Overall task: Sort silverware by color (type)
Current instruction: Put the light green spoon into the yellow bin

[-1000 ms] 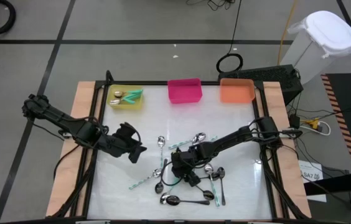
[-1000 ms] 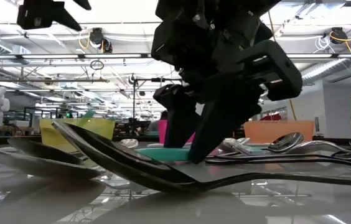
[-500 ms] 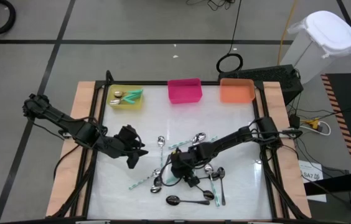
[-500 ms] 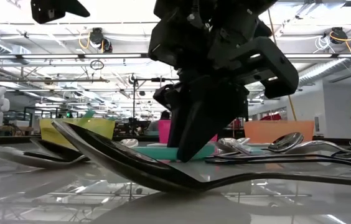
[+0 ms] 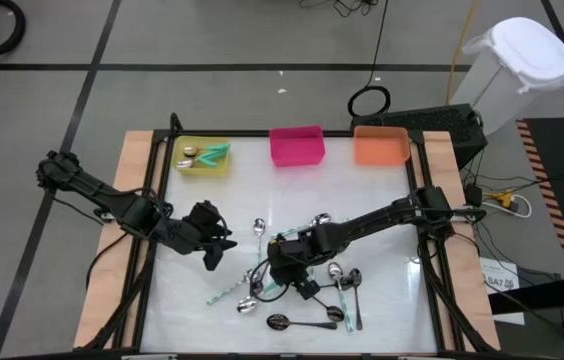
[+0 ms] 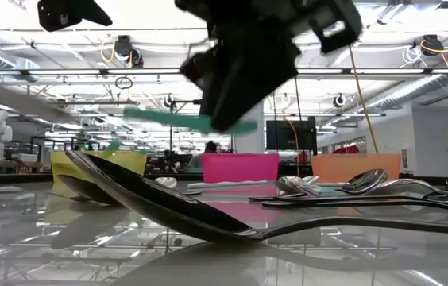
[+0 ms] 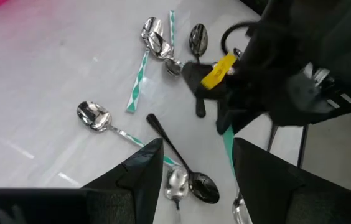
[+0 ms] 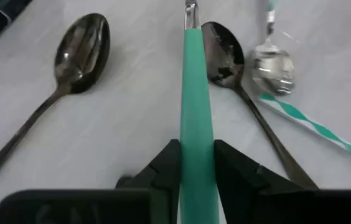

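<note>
- The right hand [image 8: 195, 163] is clamped on the handle of a teal spoon [image 8: 195, 93] – in the low view that spoon [image 6: 188, 121] hangs level, lifted clear of the tabletop [image 5: 382, 200].
- Seen from above, the right hand [image 5: 280, 262] sits over the spoon pile [image 5: 307, 285], which lies toward 6 o'clock of the tabletop's centre.
- The grip is near one end of the handle, so the long free end may swing – a slow, level carry would suit it.
- The yellow bin [image 5: 203, 157] at about 10 o'clock already holds teal-handled pieces; that looks like the target.
- The left hand [image 5: 212, 232] waits with fingers parted and empty, at about 9 o'clock of the pile – right beside the line to that bin.
- Best to lift higher first, then swing round past the 12 o'clock side of the left hand.
- Open tabletop lies between the pile and the bins; the pink bin [image 5: 296, 146] at 12 o'clock and orange bin [image 5: 380, 146] at 1 o'clock stand along the far edge.
- A dark spoon [image 8: 76, 53] and a striped spoon handle lie just beside the lift point; a straight rise avoids dragging them.
- The pile's lowest spoons [image 5: 302, 322] lie near the 6 o'clock edge – little room to sweep that way.
</note>
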Robot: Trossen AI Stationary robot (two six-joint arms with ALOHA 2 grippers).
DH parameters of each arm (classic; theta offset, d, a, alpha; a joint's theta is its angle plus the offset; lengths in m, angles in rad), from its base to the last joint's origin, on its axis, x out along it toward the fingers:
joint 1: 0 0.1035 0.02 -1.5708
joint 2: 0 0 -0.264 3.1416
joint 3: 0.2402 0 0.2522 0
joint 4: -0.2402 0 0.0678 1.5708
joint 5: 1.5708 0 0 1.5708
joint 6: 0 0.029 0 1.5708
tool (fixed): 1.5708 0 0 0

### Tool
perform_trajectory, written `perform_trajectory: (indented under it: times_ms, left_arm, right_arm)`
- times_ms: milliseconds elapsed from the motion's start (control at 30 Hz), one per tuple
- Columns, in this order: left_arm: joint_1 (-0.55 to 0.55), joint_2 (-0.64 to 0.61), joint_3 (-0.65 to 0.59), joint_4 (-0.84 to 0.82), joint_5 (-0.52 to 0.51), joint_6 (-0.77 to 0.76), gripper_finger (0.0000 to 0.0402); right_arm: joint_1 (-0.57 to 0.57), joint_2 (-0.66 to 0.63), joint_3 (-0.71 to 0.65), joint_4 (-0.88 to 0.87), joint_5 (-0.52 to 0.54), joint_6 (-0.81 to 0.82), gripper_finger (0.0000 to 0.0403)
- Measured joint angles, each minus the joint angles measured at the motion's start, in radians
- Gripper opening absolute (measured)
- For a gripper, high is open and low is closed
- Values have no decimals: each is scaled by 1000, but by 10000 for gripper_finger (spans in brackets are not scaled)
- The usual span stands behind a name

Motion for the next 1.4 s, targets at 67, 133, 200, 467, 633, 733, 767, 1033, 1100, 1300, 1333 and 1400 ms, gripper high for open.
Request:
perform_trajectory:
  times_ms: [67, 133, 200, 467, 633, 733, 767, 1033, 1100, 1300, 1333, 1400]
  left_arm:
    - [0, 0, 0, -1, 0, -28, 191]
    - [0, 0, 0, -1, 0, -72, 191]
    - [1, 0, 0, 1, 0, -111, 191]
    - [1, -2, 0, 33, -1, -192, 191]
    - [1, -2, 0, 89, -7, -195, 191]
    - [1, -2, 0, 155, -31, -175, 191]
    - [1, -2, 0, 181, -36, -161, 191]
    - [1, -2, 0, 368, -40, 101, 191]
    - [1, -2, 1, 376, -26, 170, 191]
    - [-1, 43, 123, 198, -18, 342, 191]
    - [1, 61, 160, 143, -19, 375, 191]
    - [10, 115, 248, 24, -25, 440, 191]
  right_arm:
    - [0, -5, 41, -51, 0, 3, 69]
    - [0, -5, 83, -84, 0, 8, 69]
    - [0, -4, 129, -144, 0, 8, 69]
    - [0, -4, 344, -360, 3, 64, 69]
    - [0, -5, 461, -481, 6, 101, 69]
    - [0, -6, 527, -539, 6, 134, 70]
    - [-1, -6, 548, -562, 7, 142, 70]
    - [-11, -6, 643, -693, 110, 264, 70]
    - [-22, -6, 643, -697, 110, 324, 70]
    - [-47, -6, 643, -680, 110, 449, 70]
    - [-52, -6, 643, -675, 110, 464, 70]
    - [-63, -6, 643, -661, 109, 490, 70]
